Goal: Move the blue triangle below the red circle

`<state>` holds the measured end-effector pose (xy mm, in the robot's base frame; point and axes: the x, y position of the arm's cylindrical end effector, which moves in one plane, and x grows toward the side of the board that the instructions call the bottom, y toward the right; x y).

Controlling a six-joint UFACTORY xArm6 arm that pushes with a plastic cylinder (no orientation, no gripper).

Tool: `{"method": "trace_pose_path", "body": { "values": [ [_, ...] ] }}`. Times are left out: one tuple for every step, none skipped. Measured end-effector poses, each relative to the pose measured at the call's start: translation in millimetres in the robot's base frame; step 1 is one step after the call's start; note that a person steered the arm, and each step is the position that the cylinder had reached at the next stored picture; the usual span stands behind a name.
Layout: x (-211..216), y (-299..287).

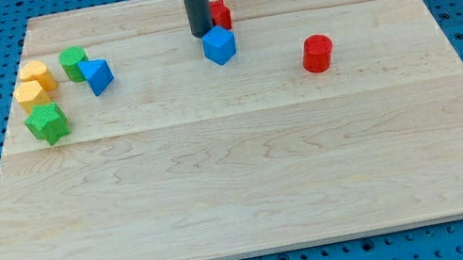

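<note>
The blue triangle (pixel 96 75) lies at the view's upper left, next to a green block. The red circle (pixel 317 53) stands at the view's upper right, well apart from it. My tip (pixel 201 34) is at the view's top centre, just above and left of a blue cube (pixel 219 45) and close to it. A second red block (pixel 220 13) sits right of the rod, partly hidden by it. My tip is far to the right of the blue triangle.
A green block (pixel 72 62) touches the blue triangle's left side. Two yellow blocks (pixel 37 74) (pixel 29 95) and a green star-like block (pixel 48 123) cluster at the view's left. The wooden board (pixel 243 195) lies on a blue pegboard.
</note>
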<state>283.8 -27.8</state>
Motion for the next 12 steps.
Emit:
{"method": "trace_pose_path", "body": {
  "values": [
    [-3.5,-36.2],
    [-28.3,-2.9],
    [-27.5,75.5],
    [-27.5,122.8],
    [-27.8,83.0],
    [-37.9,6.3],
    [-29.9,-87.0],
    [-3.3,-137.4],
    [35.8,-134.3],
    [45.1,-126.2],
    [36.5,-184.0],
    [51.8,-192.7]
  ]
}}
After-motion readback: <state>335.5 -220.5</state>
